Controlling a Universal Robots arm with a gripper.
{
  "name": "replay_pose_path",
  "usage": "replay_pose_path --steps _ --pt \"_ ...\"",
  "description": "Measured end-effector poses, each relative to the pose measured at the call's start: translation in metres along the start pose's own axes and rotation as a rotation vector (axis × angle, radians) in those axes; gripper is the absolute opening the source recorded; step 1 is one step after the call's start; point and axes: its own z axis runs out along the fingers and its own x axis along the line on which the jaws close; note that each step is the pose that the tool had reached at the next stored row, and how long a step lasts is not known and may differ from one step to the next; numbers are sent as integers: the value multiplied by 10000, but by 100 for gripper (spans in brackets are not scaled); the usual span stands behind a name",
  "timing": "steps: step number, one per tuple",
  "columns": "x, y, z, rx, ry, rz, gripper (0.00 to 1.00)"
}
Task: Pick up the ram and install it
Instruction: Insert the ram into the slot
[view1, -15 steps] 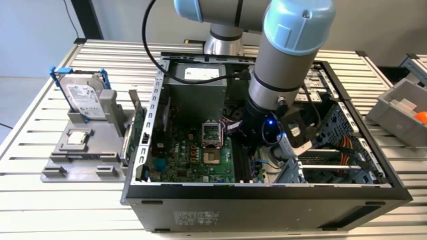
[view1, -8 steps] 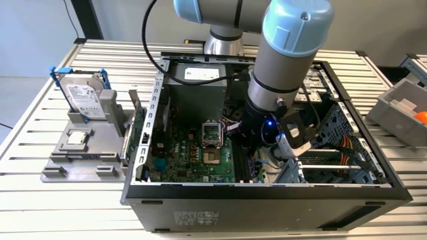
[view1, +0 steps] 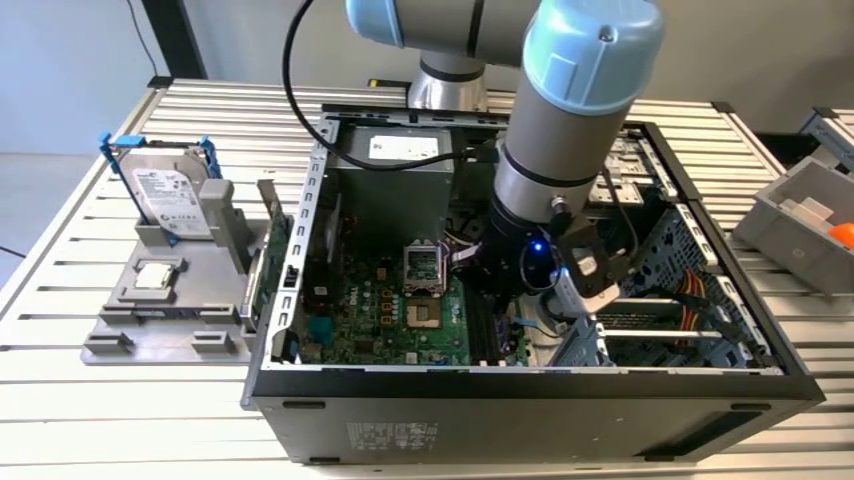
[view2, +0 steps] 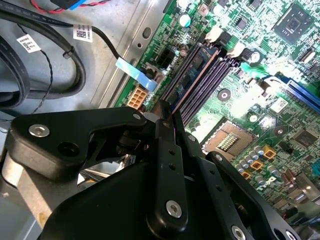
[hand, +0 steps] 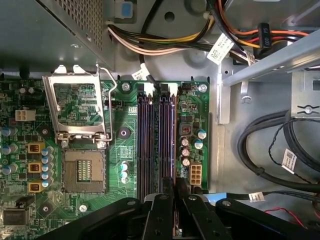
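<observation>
My gripper reaches down into the open computer case, over the long dark memory slots of the green motherboard. Its black fingers are shut on the ram, a thin blue-green stick seen edge-on. The ram stands along the slot nearest the board's edge, beside a white connector. Whether it is fully seated I cannot tell. In the exterior view the arm's wrist hides the fingers.
The open CPU socket with its raised metal frame lies beside the slots. Black cables and a drive-cage wall crowd the other side. Outside the case, a hard drive stands on a grey fixture; a grey bin is at the exterior view's right.
</observation>
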Motion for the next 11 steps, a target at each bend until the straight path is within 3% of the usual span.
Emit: replay_pose_path --steps 11 --pt "1 10 6 2 0 0 0"
